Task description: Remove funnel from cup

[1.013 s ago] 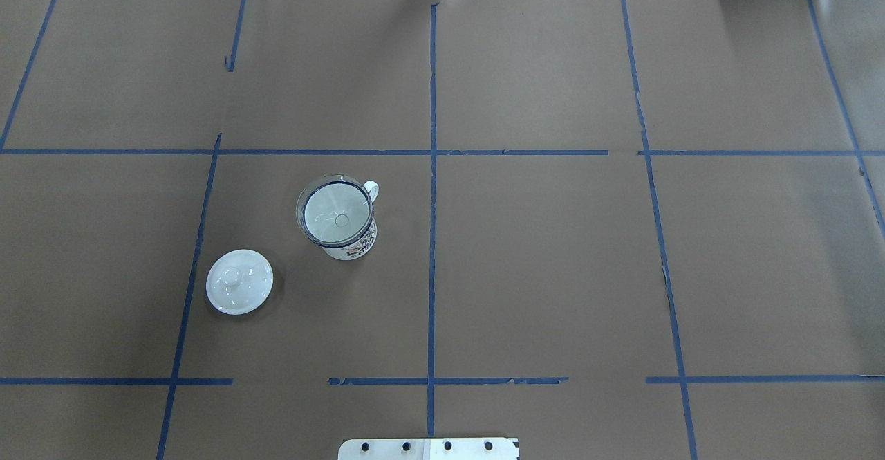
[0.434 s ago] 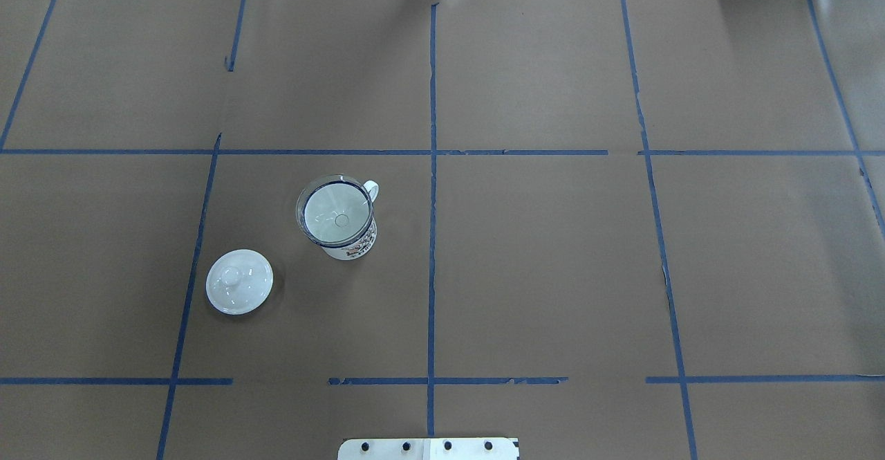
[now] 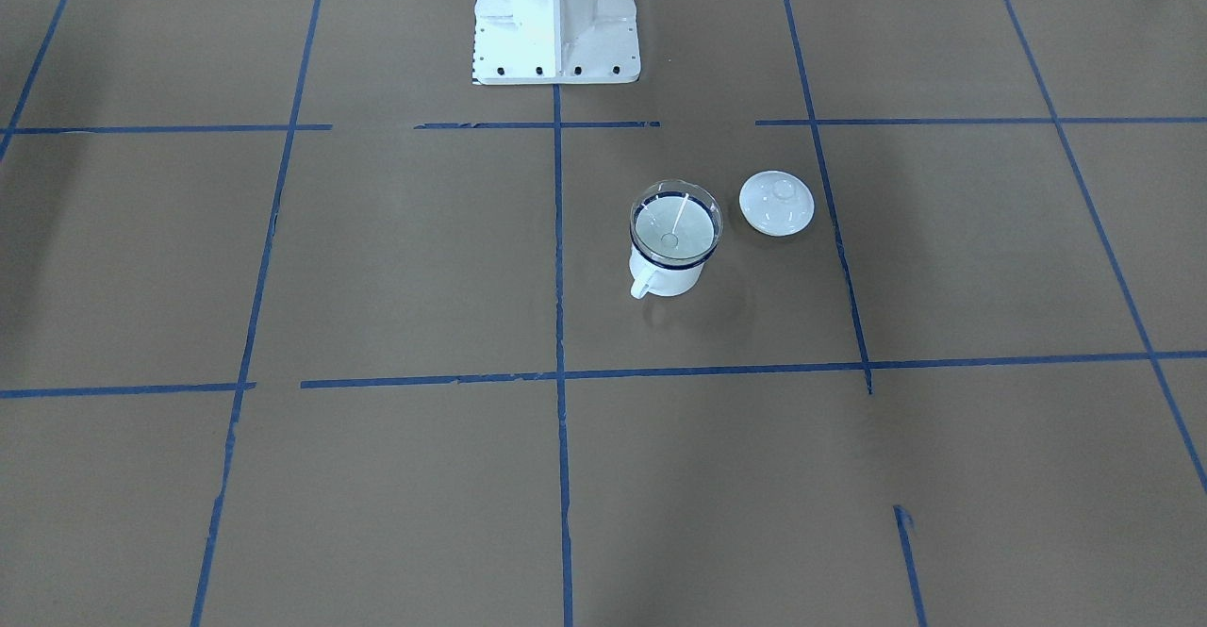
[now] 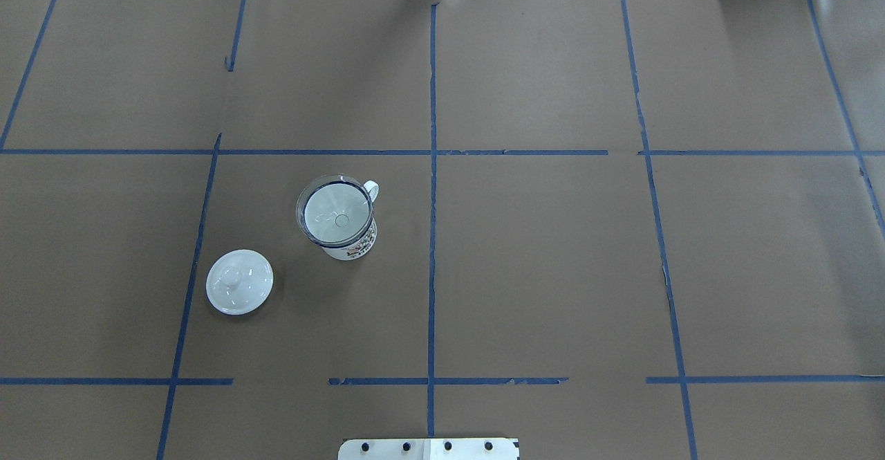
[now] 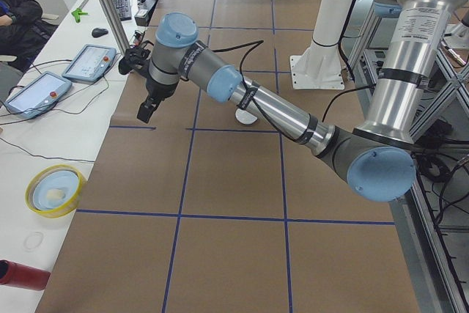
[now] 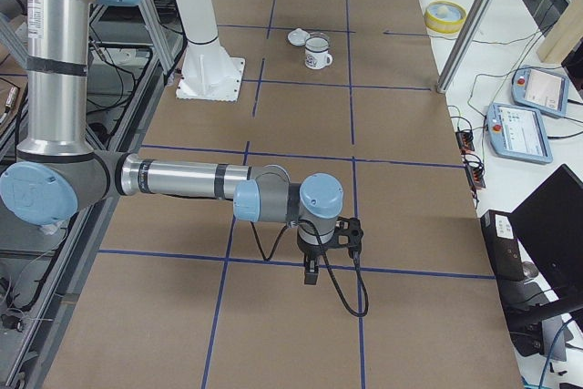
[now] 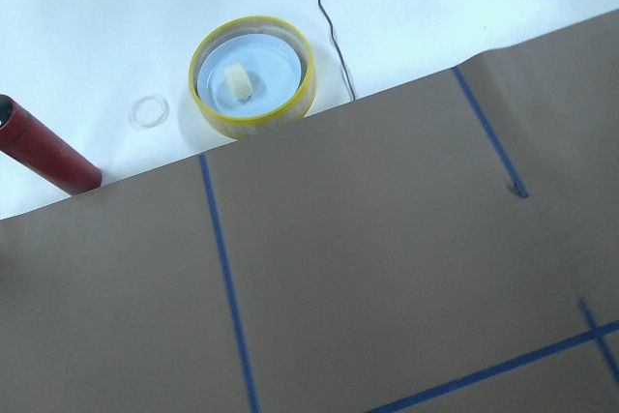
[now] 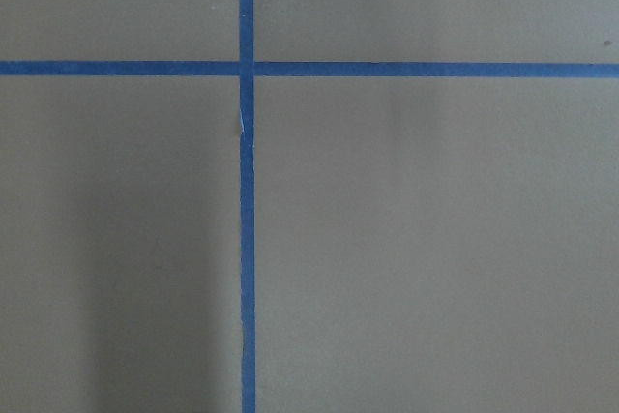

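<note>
The cup [image 4: 354, 244], a white mug with a dark blue rim, stands left of the table's centre line. The clear funnel [image 4: 335, 212] sits in its mouth, rim about as wide as the mug. Both also show in the front view, cup [image 3: 669, 281] and funnel [image 3: 675, 228], and small in the right side view [image 6: 317, 54]. My left gripper [image 5: 146, 111] hangs over the far left table edge, far from the cup; I cannot tell if it is open. My right gripper [image 6: 311, 273] points down at bare paper far to the right; I cannot tell its state either.
A white domed lid [image 4: 239, 282] lies on the table near the cup, toward the robot's left. A yellow-rimmed dish [image 7: 251, 74] and a red cylinder [image 7: 44, 154] lie beyond the table's far edge, at the left. The robot base [image 3: 554, 14] stands at the near edge.
</note>
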`<state>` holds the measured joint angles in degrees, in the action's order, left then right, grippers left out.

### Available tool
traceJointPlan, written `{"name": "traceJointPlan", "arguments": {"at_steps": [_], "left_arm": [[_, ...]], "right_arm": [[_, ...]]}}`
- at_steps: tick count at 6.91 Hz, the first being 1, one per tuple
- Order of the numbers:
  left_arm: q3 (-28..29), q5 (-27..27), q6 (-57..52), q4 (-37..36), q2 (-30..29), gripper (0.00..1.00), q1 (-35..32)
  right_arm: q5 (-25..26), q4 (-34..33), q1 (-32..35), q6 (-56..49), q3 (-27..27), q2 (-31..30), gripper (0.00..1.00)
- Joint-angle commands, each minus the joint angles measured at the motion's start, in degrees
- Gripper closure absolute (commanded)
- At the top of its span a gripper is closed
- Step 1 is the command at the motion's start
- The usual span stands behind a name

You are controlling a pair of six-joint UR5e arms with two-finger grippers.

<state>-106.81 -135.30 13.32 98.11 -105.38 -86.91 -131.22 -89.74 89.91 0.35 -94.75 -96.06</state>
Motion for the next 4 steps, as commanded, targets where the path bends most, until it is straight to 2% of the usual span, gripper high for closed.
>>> {"name": "traceJointPlan", "arguments": {"at_steps": [1, 3, 4], "left_arm": [[-1.91, 1.88, 15.42, -2.38, -6.12, 0.0, 15.03], [-2.26, 3.89, 38.16, -7.23, -13.24, 0.0, 26.47], [-1.91, 7.82, 45.84, -7.67, -16.84, 0.0, 32.97]], "right_arm": [[0.0, 0.0, 0.0, 0.0, 0.0, 0.0, 0.0], [0.0, 0.0, 0.0, 0.0, 0.0, 0.0, 0.0], [0.0, 0.0, 0.0, 0.0, 0.0, 0.0, 0.0]]}}
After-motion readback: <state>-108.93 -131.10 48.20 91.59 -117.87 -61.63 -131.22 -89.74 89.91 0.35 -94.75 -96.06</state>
